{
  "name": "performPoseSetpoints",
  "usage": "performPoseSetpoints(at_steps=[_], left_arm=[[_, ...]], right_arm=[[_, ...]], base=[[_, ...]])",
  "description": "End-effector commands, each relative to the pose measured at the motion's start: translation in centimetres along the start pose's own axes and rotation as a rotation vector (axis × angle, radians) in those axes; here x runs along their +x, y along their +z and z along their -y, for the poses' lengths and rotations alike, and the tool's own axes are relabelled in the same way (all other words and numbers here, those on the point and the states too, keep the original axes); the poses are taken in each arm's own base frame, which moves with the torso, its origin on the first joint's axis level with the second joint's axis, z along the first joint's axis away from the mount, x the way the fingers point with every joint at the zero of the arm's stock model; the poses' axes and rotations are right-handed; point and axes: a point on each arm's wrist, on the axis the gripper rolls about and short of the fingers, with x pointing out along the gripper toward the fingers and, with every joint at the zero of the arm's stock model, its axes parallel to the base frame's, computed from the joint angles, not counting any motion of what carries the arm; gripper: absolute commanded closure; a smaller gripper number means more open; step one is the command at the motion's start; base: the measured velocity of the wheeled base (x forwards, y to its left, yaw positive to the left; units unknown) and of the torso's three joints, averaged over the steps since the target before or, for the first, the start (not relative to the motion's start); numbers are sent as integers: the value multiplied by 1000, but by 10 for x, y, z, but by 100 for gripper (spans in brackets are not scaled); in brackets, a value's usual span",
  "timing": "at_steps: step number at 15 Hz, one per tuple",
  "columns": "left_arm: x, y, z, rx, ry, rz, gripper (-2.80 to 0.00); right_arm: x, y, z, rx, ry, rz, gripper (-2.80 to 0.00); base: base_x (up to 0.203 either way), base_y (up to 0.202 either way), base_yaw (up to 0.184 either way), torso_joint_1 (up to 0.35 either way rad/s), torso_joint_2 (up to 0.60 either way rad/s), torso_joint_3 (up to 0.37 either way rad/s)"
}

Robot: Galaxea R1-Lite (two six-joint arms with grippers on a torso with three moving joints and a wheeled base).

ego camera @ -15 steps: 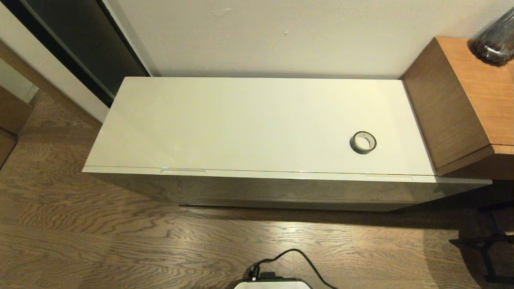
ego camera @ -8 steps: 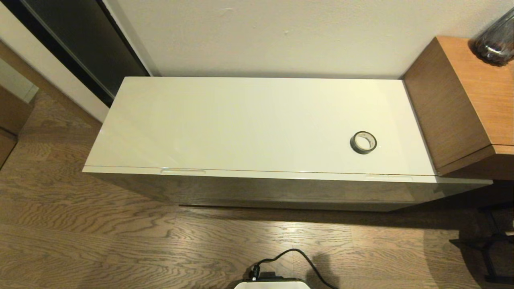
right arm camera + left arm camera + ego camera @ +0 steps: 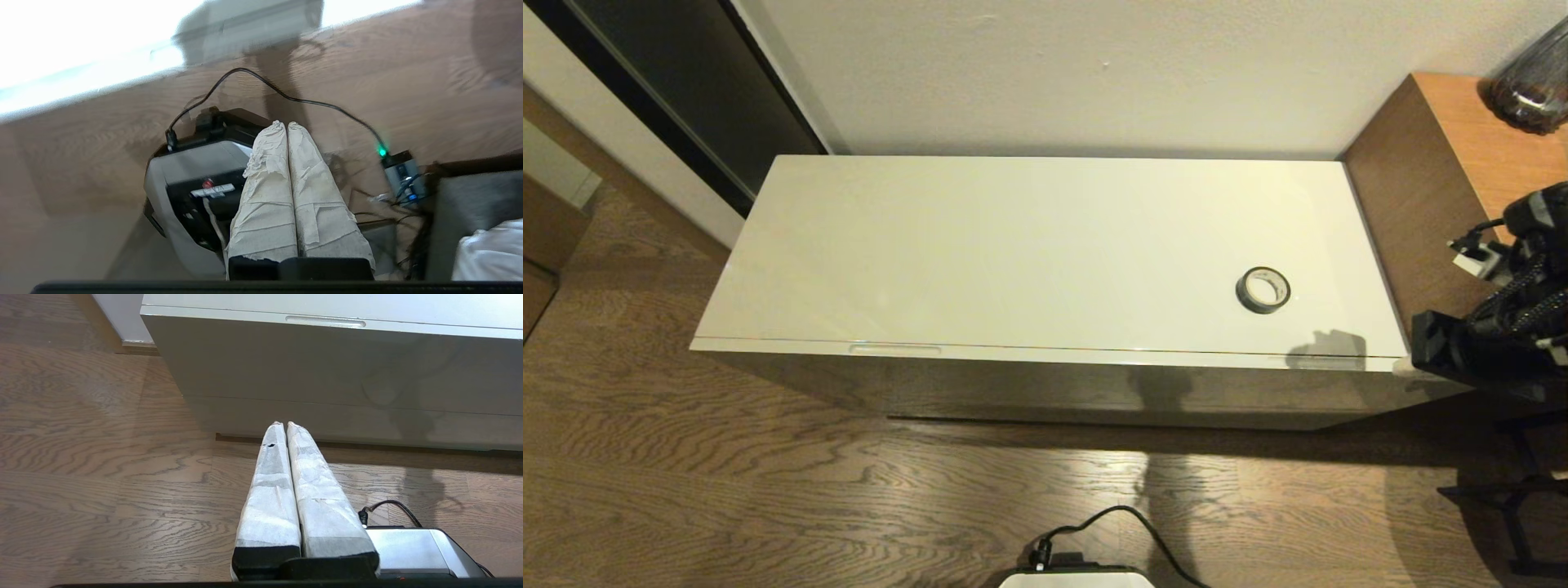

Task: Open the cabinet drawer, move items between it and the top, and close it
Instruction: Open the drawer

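Observation:
The small black tape roll (image 3: 1263,290) with a white core lies flat on the right part of the glossy cream top (image 3: 1013,245). The cabinet drawer (image 3: 327,355) is closed, its left slot handle (image 3: 325,321) showing along the upper edge. The white packet is out of view. My right arm (image 3: 1494,327) hangs off the cabinet's right front corner, right of the tape roll. In the right wrist view my right gripper (image 3: 282,123) is shut and empty over the robot base. My left gripper (image 3: 282,424) is shut and empty, high over the floor before the cabinet.
A taller brown wooden unit (image 3: 1445,204) adjoins the cabinet's right end, with a dark glass vase (image 3: 1531,82) on it. The robot base and its black cable (image 3: 1127,523) lie on the wood floor in front. A black frame (image 3: 1515,506) stands at the far right.
My right arm has come into the head view at the right edge, and its shadow now falls on the cabinet's right front corner. The tape roll and drawer have not moved.

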Motion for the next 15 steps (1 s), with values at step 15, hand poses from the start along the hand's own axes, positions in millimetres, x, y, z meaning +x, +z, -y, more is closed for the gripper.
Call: performPoseSetpoints(at_steps=[15], left_arm=[[0, 0, 0, -1, 0, -1, 0]], right_arm=[[73, 23, -20, 68, -28, -52, 0]], base=[[0, 0, 0, 0, 0, 0]])
